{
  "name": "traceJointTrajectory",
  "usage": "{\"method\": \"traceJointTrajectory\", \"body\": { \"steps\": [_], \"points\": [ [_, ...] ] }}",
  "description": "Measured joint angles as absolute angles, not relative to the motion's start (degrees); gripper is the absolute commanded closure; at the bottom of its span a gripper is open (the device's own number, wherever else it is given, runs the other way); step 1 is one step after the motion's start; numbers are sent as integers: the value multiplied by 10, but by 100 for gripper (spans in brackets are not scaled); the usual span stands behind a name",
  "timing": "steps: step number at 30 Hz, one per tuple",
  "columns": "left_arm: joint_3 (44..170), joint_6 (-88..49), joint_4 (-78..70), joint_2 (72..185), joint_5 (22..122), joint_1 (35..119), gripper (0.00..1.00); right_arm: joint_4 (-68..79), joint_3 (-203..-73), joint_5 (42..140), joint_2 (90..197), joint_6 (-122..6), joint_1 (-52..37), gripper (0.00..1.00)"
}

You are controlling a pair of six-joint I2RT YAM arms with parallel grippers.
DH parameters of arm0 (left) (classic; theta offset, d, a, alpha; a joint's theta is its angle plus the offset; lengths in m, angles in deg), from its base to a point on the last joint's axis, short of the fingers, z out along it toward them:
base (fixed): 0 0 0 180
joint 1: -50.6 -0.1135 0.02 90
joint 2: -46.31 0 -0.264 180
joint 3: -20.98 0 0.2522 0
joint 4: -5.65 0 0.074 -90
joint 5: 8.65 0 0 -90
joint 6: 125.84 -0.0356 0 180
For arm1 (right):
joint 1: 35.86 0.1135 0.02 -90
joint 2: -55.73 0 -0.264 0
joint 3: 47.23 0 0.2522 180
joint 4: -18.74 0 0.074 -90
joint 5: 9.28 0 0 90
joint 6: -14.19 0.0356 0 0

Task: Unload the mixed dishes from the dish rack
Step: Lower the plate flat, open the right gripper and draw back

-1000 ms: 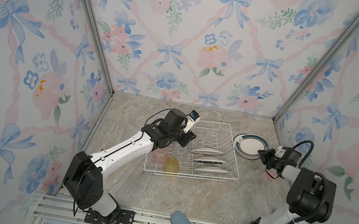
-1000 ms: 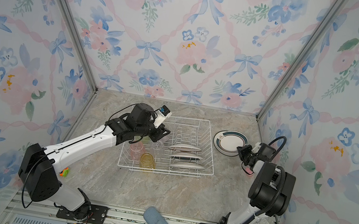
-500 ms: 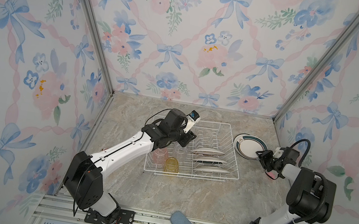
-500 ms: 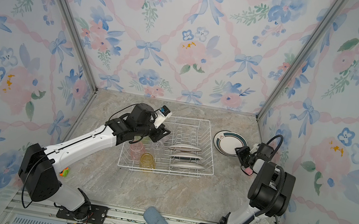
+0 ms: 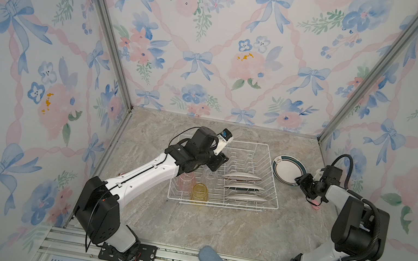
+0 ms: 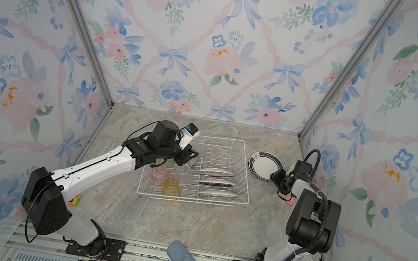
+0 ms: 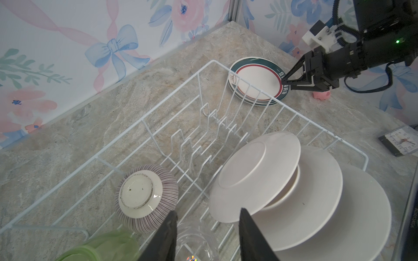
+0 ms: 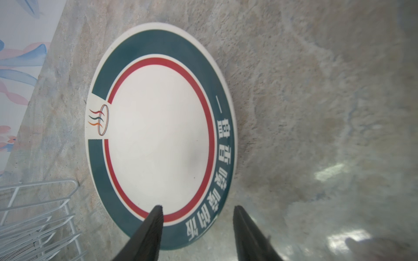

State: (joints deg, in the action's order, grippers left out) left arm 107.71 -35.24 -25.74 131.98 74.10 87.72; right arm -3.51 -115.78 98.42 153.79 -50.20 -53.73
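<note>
Beside the dish rack (image 5: 269, 175), two stacked plates (image 7: 255, 79) just before the right hand (image 8: 198, 206), half-open and empty.

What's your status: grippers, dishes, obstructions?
Right gripper jaws open at two stacked green-rimmed white plates. Left gripper jaws open over clear glass tumbler. White wire dish rack holds three white plates, coloured tumblers, striped ribbed bowl. Nothing blocking.

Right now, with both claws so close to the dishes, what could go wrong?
The right claw is open with one tip over the rim of the top plate; backing away might drag it off the stack.
The left claw straddles the clear tumbler, close beside a leaning plate in the dish rack; lifting crookedly could knock that plate.
The pink toy lies right by the right claw and could get bumped.
</note>
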Motion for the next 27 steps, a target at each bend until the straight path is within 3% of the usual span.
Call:
{"method": "traceJointTrajectory", "body": {
  "steps": [12, 22, 27],
  "points": [
    [1077, -355, -257, 1320, 741, 877, 59, -76, -1165, 972, 1511, -519, -533, 44],
    [1119, -383, -258, 1374, 738, 904, 57, -161, -1174, 950, 1315, -547, -521, 41],
    [1144, -400, -267, 1393, 738, 925, 58, -215, -1191, 924, 1214, -566, -462, 36]
  ]
}}
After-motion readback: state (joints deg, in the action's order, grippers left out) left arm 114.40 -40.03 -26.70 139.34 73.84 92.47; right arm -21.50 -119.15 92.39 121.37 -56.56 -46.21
